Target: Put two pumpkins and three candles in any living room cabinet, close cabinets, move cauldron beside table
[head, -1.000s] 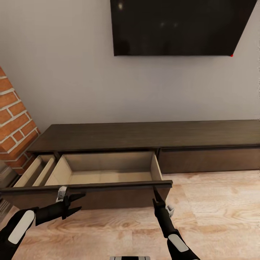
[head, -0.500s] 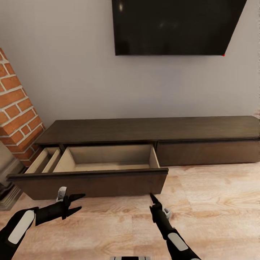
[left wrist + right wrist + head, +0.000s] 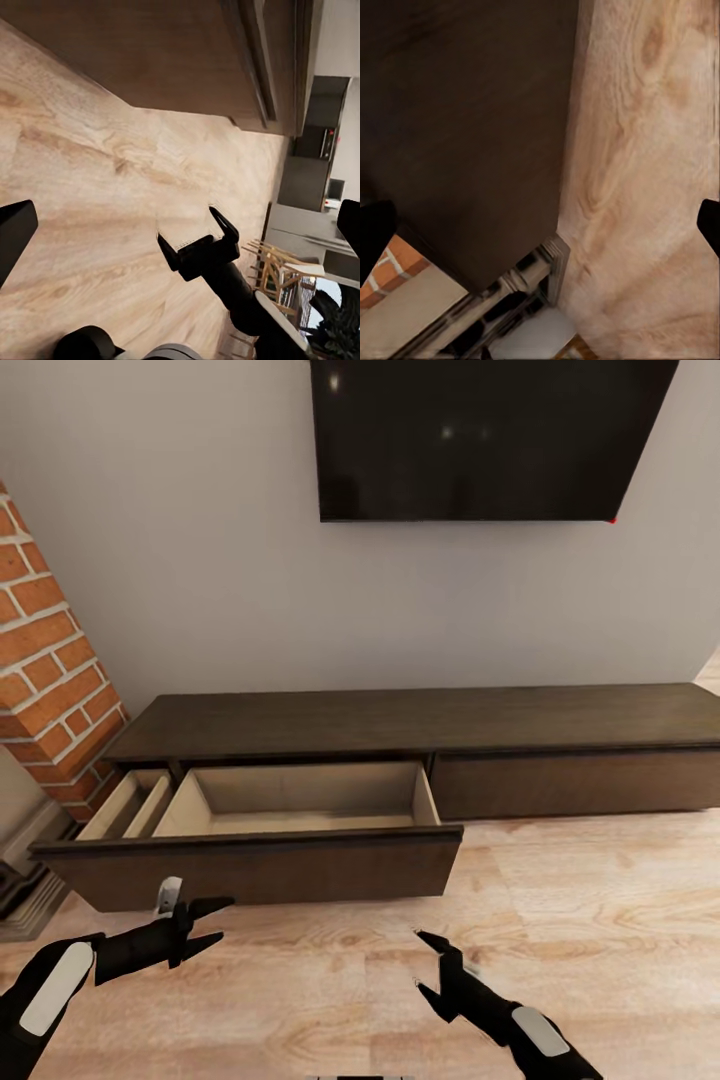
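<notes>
A plain pale grey wall [image 3: 200, 560] carries a large black TV screen [image 3: 480, 435] hung high, glossy with a few faint reflected lights. At the left a red brick column [image 3: 45, 660] slants into the corner. The floor [image 3: 600, 920] is light, strongly grained wood planking, and through the left wrist view some wooden chairs [image 3: 281, 274] stand far off.

Dark cabinet front against pale floor
The cabinet [image 3: 465, 135] meets the wood floor [image 3: 652, 150]; red brick [image 3: 397, 266] and a pale fireplace surround [image 3: 521, 289] lie past its corner
</notes>
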### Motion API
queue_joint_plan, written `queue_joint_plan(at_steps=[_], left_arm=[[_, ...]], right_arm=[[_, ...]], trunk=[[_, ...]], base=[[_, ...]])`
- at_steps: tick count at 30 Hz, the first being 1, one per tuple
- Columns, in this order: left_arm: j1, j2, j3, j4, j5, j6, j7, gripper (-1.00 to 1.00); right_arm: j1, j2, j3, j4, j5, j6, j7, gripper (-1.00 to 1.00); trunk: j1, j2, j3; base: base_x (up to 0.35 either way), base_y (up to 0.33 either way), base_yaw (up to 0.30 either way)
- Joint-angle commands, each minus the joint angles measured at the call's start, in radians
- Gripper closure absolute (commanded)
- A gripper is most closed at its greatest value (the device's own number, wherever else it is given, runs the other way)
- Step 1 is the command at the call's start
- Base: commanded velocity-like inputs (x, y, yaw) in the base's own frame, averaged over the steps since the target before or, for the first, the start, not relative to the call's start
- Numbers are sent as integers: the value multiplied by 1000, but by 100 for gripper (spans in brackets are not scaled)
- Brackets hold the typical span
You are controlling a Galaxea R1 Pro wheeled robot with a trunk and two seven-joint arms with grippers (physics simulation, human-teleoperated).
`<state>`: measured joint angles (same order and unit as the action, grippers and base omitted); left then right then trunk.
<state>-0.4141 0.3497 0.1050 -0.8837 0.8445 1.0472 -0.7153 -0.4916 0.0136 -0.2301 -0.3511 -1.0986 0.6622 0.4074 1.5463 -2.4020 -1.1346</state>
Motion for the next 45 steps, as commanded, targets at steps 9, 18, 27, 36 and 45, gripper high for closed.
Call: queue_joint_plan(at_steps=[9, 18, 27, 36, 45], left_arm=[[0, 10, -130, 0, -30, 0, 7, -100], [-1, 43, -163, 0, -54, 0, 11, -100], [-2, 45, -163, 0, -54, 0, 14, -100], [-2, 43, -166, 4, -55, 0, 17, -100], [-2, 34, -166, 5, -133, -1, 80, -100]], right_arm=[[-1, -63, 17, -58, 16, 107, 8, -100], [1, -64, 29, -115, 28, 104, 8, -100], [1, -65, 29, -116, 28, 101, 7, -100], [1, -84, 39, -109, 37, 104, -5, -100], [1, -85, 27, -76, 192, 113, -240, -100]], trunk=[[-35, 63, 28], [-69, 126, 56], [-104, 189, 85], [-138, 252, 113], [-173, 315, 141]], base=[[0, 0, 0], [0, 0, 0], [0, 0, 0], [0, 0, 0], [0, 0, 0]])
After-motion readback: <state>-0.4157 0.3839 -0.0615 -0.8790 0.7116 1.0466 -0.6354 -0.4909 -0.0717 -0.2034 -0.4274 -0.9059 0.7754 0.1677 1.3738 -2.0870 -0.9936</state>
